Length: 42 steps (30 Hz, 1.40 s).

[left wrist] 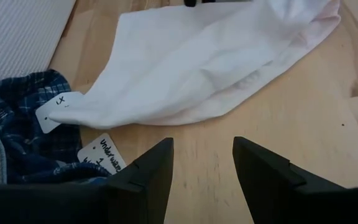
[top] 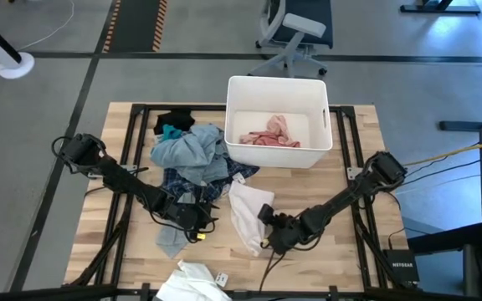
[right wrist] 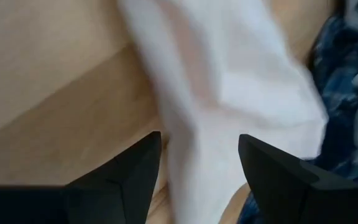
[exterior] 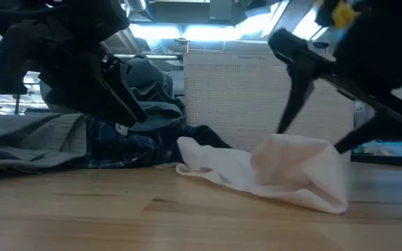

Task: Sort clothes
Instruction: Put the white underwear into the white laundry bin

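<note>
— Two claws are over the surface (top: pixel 358 251), and I see both with their fingers spread and nothing held. The left claw (top: pixel 197 219) sits low beside the heap of clothes; the right claw (top: pixel 268 232) hangs just off the white garment (top: pixel 246 213).

— Where is that white piece from the left claw?

— Straight ahead of it, on its far side from the left arm, lying flat on the wood. In my left wrist feed the white cloth (left wrist: pixel 210 62) spreads just beyond the fingertips (left wrist: pixel 157 158), not touching them. Beside the left claw, toward the bin, the dark blue plaid garment (left wrist: pixel 17 124) lies with two small white tags (left wrist: pixel 58 111) on it.

— And from the right claw?

— The white garment (right wrist: pixel 229 106) runs right between the right claw's fingers (right wrist: pixel 135 165), though I cannot tell whether they touch it. Dark blue cloth shows just past it.

— The rest of the clothes?

— Beyond the left claw, toward the white bin (top: pixel 279 89), I see the light blue-grey piece (top: pixel 187 150) on top of the plaid, with teal (top: pixel 172 131) and black (top: pixel 172 119) behind. A grey-blue piece (top: pixel 171 242) lies beside the left claw. The pink garment (top: pixel 270 134) lies inside the bin, well apart from both claws. Another white piece (top: pixel 195 284) lies at the surface's near edge, behind the left claw.
</note>
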### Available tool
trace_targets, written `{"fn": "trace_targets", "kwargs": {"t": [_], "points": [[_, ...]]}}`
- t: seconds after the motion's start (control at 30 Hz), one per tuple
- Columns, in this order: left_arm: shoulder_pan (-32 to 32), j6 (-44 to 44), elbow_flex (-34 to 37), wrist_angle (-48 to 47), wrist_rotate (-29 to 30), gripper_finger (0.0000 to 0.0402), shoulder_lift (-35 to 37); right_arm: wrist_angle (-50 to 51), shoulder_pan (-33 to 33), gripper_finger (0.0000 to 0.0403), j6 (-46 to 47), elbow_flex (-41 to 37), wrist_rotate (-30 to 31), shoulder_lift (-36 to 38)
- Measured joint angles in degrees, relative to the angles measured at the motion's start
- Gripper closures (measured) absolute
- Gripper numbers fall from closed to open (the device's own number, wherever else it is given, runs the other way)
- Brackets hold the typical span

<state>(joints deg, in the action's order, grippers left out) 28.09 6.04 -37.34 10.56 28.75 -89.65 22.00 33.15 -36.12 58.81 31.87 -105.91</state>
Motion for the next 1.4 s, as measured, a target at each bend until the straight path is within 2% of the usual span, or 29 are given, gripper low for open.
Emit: {"fn": "trace_targets", "kwargs": {"t": [0.13, 0.4, 0.73, 0.87, 0.97, 1.07, 1.1, 1.27, 1.4], "points": [[0.0, 0.0, 0.0, 0.0, 0.0, 0.0239, 0.0, 3.0, 0.6, 0.0166, 3.1, -0.2, -0.3, -0.4], [0.0, 0.2, 0.0, 0.1, 0.0, 0.0239, 0.0, -6.7, -1.1, 0.0166, -1.9, -2.9, 2.2, -3.3], [0.0, 0.1, 0.0, 0.3, 0.0, 0.0239, 0.0, -12.4, -7.0, 0.0171, -6.0, -3.0, -6.1, -3.6], [0.0, -0.2, 0.0, 0.0, 0.0, 0.0239, 0.0, -12.6, -8.2, 0.0216, -5.7, -3.0, -9.0, -3.6], [0.0, -0.8, 0.0, 0.0, 0.0, 0.0239, 0.0, -12.6, -8.6, 0.0284, -5.6, -3.0, -9.6, -3.8], [0.0, -0.7, 0.0, -0.1, 0.0, 0.0239, 0.0, -13.0, -8.9, 0.0368, -4.4, -3.0, -9.3, -3.8], [0.0, -0.5, 0.0, 0.0, 0.0, 0.0239, 0.0, -13.0, -8.9, 0.0383, -3.5, -3.0, -8.8, -3.7], [0.0, -0.1, 0.0, -0.1, 0.0, 0.0239, 0.0, -10.2, -7.8, 0.0382, 1.2, -2.8, -7.3, -1.5], [0.0, -0.2, 0.0, 0.0, 0.0, 0.0239, 0.0, -8.3, -6.9, 0.0394, 1.5, -1.7, -6.7, 3.5]]}}
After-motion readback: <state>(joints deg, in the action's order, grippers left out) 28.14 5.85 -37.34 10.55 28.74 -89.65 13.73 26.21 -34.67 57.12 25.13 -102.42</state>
